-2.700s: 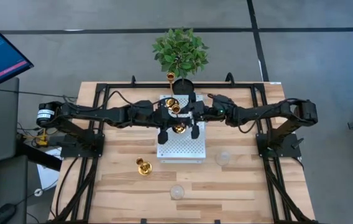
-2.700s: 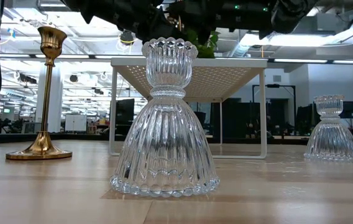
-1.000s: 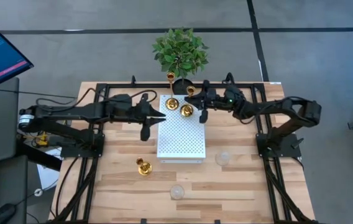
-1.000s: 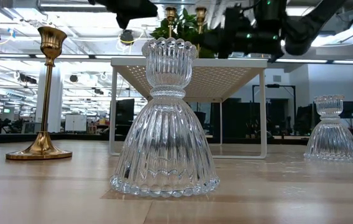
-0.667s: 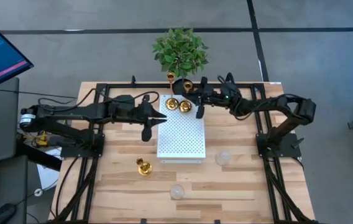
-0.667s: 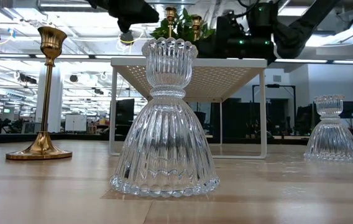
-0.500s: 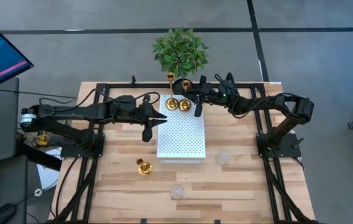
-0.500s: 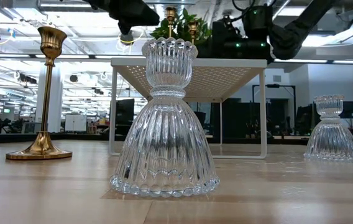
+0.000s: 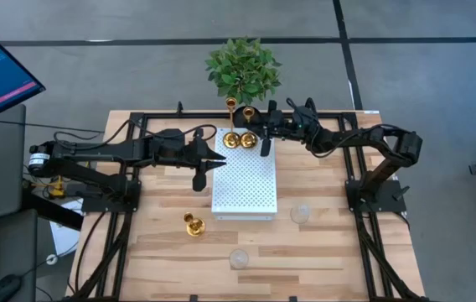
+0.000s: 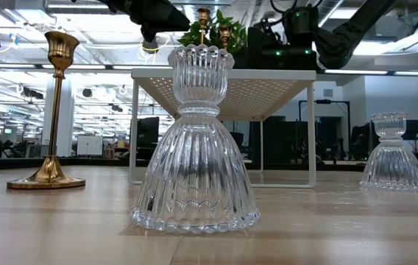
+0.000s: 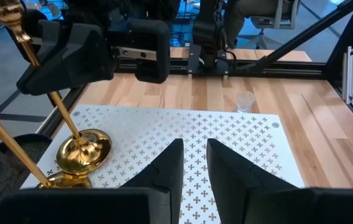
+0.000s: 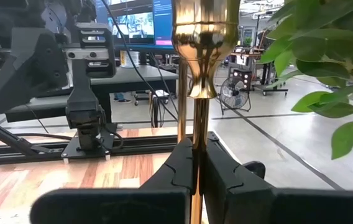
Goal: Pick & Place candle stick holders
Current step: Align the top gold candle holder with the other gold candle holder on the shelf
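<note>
Right gripper [image 12: 196, 163] clamped on the thin stem of a shiny gold candle stick holder [image 9: 250, 139], base down on the far end of the white perforated metal stand [image 9: 245, 186]; second tall gold holder [image 9: 231, 137] just beside it, farther from the right arm; green potted plant [image 9: 243, 69] just beyond both. Left gripper [image 11: 194, 163] hovering at the stand's left edge, fingers nearly together on nothing. Third gold holder [image 9: 193, 225] and two clear ribbed glass holders [image 9: 302, 213] [image 9: 238, 258] down on the wooden table [image 9: 322, 252], well apart from both grippers.
</note>
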`<state>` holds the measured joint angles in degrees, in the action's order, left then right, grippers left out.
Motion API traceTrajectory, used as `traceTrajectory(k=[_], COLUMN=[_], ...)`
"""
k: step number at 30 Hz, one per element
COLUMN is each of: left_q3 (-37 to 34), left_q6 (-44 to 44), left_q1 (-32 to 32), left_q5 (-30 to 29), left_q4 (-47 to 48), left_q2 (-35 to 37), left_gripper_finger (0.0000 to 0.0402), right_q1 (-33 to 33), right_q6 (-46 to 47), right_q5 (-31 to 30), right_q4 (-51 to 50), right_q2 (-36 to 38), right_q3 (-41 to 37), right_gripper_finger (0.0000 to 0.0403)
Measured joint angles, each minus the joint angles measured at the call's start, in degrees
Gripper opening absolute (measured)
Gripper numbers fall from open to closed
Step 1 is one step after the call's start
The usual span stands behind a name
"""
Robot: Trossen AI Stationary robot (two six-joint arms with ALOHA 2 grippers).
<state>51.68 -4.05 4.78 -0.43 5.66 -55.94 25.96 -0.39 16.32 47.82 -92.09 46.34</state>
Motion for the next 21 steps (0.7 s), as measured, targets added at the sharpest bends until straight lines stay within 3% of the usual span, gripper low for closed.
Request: traceTrajectory(k=[21], left_q3=[0.00], left_q6=[-0.02], left_q1=[0.00], left_q5=[-2.99], left_q4=[1.50], left_q2=[0.02], left_gripper_finger=[0.0072], right_q1=[0.28], right_q6=[-1.72], right_q5=[-1.39], right_q4=[-7.33], right_q2=[3.65], right_q3=[-0.10], right_gripper_finger=[0.0001])
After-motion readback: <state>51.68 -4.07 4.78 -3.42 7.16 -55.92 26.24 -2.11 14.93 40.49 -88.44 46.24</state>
